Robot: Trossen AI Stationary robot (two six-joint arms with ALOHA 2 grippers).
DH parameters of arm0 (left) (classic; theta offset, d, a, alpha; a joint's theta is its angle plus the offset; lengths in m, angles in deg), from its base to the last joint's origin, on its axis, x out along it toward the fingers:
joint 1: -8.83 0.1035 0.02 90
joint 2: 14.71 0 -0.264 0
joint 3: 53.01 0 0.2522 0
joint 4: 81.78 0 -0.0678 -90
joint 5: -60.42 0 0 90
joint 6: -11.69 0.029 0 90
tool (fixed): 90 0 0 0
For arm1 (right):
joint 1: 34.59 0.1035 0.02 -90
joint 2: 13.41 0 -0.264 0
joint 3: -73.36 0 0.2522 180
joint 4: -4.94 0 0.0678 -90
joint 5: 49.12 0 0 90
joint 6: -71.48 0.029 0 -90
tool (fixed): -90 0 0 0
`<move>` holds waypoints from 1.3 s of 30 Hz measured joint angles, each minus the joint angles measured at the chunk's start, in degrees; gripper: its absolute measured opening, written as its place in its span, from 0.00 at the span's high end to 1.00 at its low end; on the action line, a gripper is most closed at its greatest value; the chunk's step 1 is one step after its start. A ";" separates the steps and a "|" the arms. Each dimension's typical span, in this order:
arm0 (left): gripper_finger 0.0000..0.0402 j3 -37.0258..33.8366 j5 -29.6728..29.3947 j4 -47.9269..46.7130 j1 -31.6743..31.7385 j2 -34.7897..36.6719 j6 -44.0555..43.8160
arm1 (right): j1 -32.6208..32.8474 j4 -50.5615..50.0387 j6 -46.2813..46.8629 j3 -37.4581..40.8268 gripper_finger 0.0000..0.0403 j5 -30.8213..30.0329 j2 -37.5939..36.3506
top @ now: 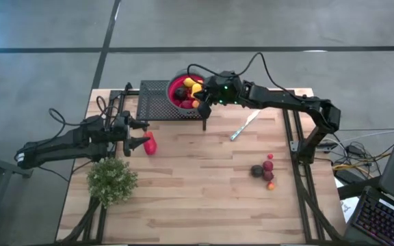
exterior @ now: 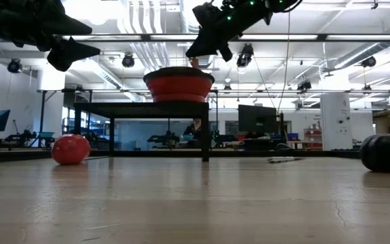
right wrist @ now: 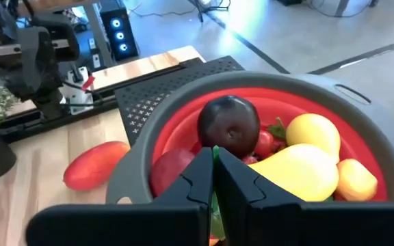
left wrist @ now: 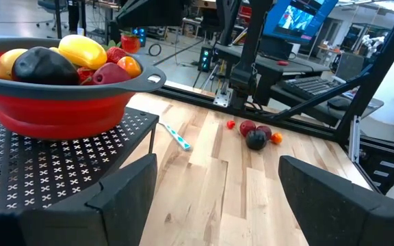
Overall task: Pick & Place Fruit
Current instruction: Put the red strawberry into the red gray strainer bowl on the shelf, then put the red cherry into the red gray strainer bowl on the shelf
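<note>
High view: right end effector [top: 204,102], fingers together, over round red bowl [top: 180,80] of glossy fruit [top: 191,87].

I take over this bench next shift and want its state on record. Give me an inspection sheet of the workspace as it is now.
Surface: wooden table, lightly scratched.
Job's things: red bowl of fruit on a black mesh stand; large red fruit on the table; small fruits near the right edge.
Clutter: knife; potted plant.
Grippers: left gripper open beside the large red fruit; right gripper shut over the bowl.
Cables: black cables along both arms.
Surroundings: keyboard, concrete floor.
</note>
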 joint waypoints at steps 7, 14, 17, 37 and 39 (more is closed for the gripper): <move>0.22 0.01 0.00 0.01 -0.02 -0.02 -0.01 | -0.07 -0.01 -0.89 0.00 0.97 -1.26 -0.28; 0.22 -0.01 0.00 -0.02 -0.02 -0.02 -0.01 | -0.07 -0.11 -1.39 0.00 0.82 -3.25 -0.28; 0.22 -0.01 0.00 0.00 0.01 0.00 0.01 | -0.07 -0.11 -1.42 0.00 0.71 -4.19 -0.32; 0.22 -0.01 -0.01 0.00 -0.01 -0.02 0.01 | 4.06 -30.69 -10.36 -3.26 0.38 -4.14 -10.15; 0.22 -0.01 0.00 -0.01 -0.01 -0.02 -0.01 | 4.60 -35.69 -10.06 -3.16 0.37 -4.12 -10.88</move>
